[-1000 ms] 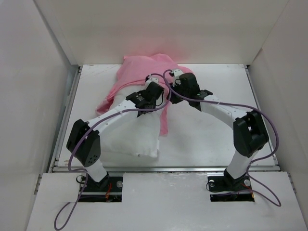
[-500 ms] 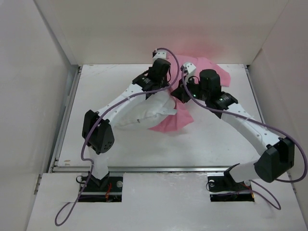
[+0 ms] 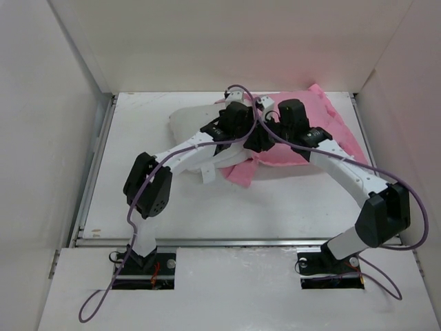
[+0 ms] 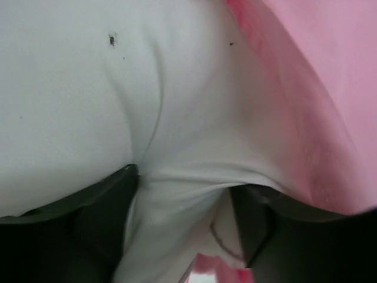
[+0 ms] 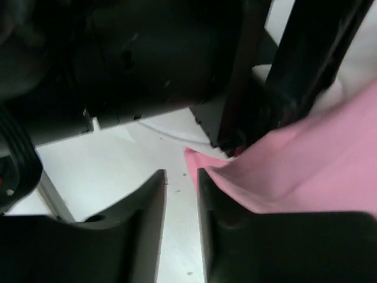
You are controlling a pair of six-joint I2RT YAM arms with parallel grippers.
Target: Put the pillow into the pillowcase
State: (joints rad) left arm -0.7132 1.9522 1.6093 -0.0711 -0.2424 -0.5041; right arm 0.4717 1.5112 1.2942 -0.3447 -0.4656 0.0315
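The white worktop (image 3: 138, 207) carries everything, with pale walls on three sides. Across its far half lies the large plump white rectangular pillow (image 3: 189, 121). Its left end is bare, and its right end runs under the arms to meet the thin pink satin pillowcase (image 3: 317, 131), which spreads out to the far right. Where white meets pink the arms block my view, so I cannot say whether any of the pillow is inside the sleeve.

The left arm (image 3: 179, 155) and the right arm (image 3: 344, 172) both reach to that meeting point. In its own camera the left tool (image 4: 182, 188) has a bunched fold of the white pillow loose between its dark, opening fingers, with pink cloth just beside it. The right tool (image 5: 181, 183) is narrow, with a slit of bare worktop showing between its fingers. Pink cloth lies over the outer side of one finger, and I cannot tell whether any of it is pinched.

I judge this to be the stuffing step, with the pillow being fed towards the case's mouth. The next move calls for one tool to hold the pink opening apart while the other pushes the white corner through.

I count one pillow, one pillowcase, two arms and two tools.
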